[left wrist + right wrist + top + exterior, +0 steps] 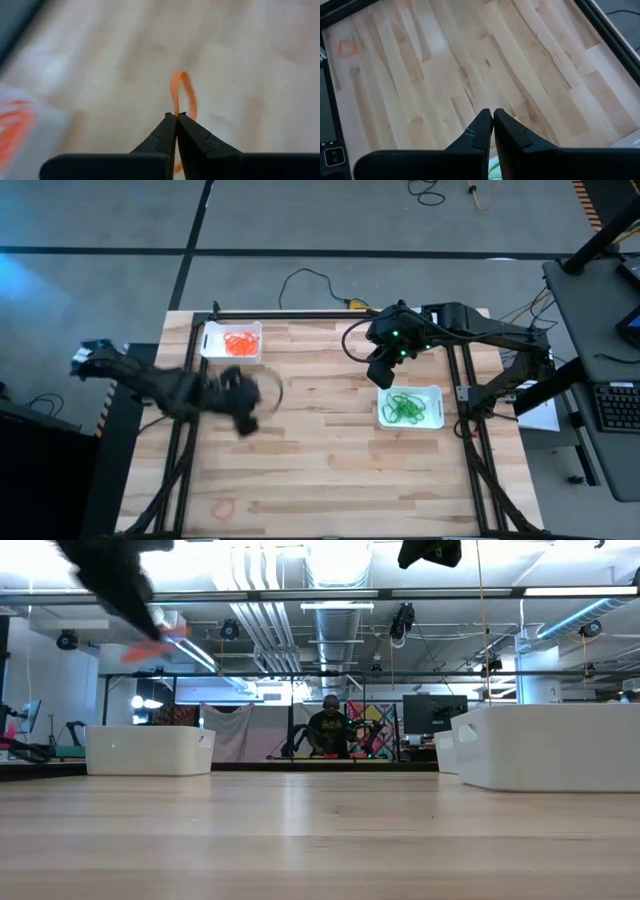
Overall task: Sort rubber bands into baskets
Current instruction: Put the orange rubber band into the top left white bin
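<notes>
Left wrist view and low view show the left hand (176, 116) pinching an orange rubber band (183, 95).

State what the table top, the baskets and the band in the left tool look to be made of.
Table top: pale wood planks, grain visible, matte.
Baskets: smooth white plastic, apparently; rounded corners.
Band in the left tool: thin orange elastic loop, likely rubber.

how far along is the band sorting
Done: orange bands lie in the far-left basket and green ones in the right basket. In hand: the left end effector is shut on an orange rubber band. Left: one orange band on the table's near edge. The right end effector waits shut, empty.
</notes>
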